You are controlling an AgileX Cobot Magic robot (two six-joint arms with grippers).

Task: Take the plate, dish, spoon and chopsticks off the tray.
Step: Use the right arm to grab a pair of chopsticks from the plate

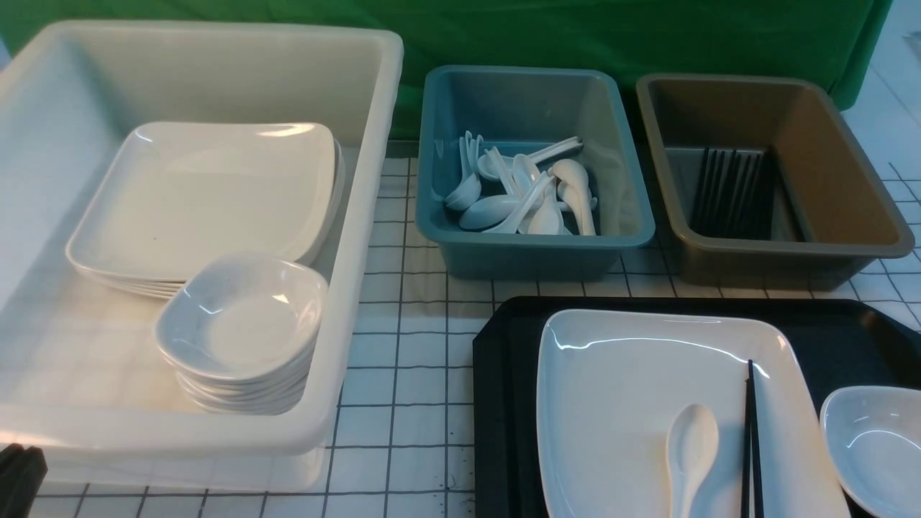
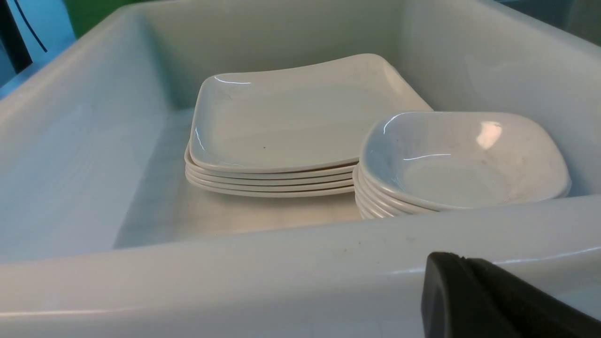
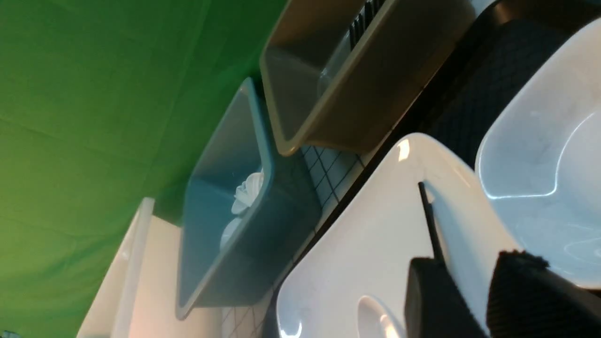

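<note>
The black tray lies at the front right. On it is the large white plate. The white spoon and the black chopsticks lie on the plate. The small dish sits on the tray to the right of the plate. My right gripper is open and held high, short of the plate's near edge. It does not show in the front view. My left gripper is shut and empty, just outside the white tub's near wall, at the front left corner.
A big white tub at the left holds a stack of plates and a stack of dishes. A blue tub behind the tray holds several spoons. A brown tub at the back right holds chopsticks.
</note>
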